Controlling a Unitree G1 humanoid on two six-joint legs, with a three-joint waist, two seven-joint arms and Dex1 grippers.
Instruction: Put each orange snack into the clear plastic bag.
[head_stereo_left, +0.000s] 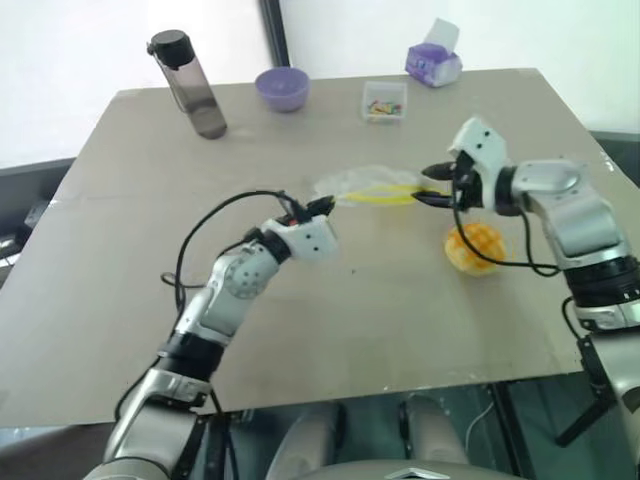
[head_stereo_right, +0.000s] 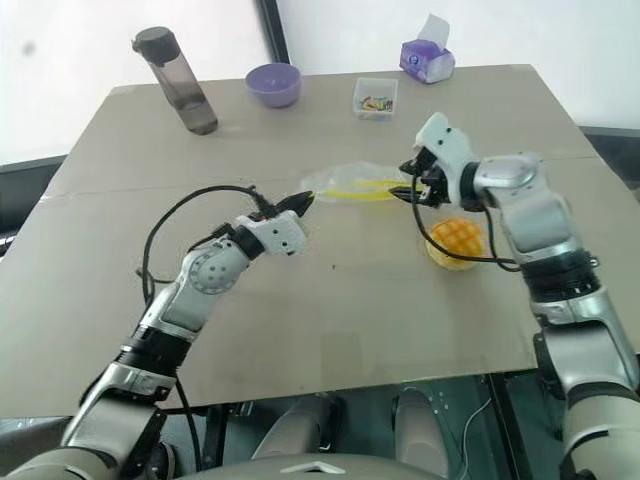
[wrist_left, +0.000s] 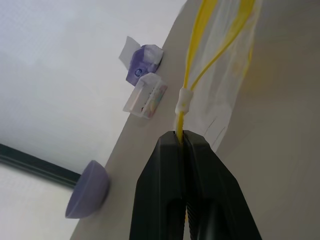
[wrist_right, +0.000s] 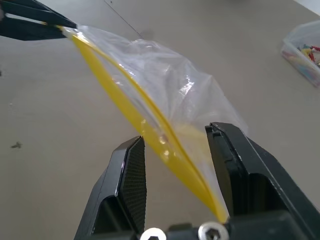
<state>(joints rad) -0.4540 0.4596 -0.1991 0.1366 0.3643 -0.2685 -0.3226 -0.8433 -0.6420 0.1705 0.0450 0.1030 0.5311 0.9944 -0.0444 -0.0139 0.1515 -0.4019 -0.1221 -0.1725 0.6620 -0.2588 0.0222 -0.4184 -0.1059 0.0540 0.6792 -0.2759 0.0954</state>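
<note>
The orange snack (head_stereo_left: 473, 246) lies on the table (head_stereo_left: 400, 330) toward its right edge, just below the right gripper (head_stereo_right: 412, 190), the nearer arm. That gripper's jaws stand parted around the yellow seal of the clear plastic bag (head_stereo_left: 370, 186), stretched lengthwise to the left gripper (head_stereo_left: 322, 205), clamped on its other end.

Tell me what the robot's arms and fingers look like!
Both arms are silvery-grey metal with rounded joints and black bands. White blocky wrists carry the left gripper and right gripper, each with two black wedge-shaped fingers. Thin black cables loop alongside.
</note>
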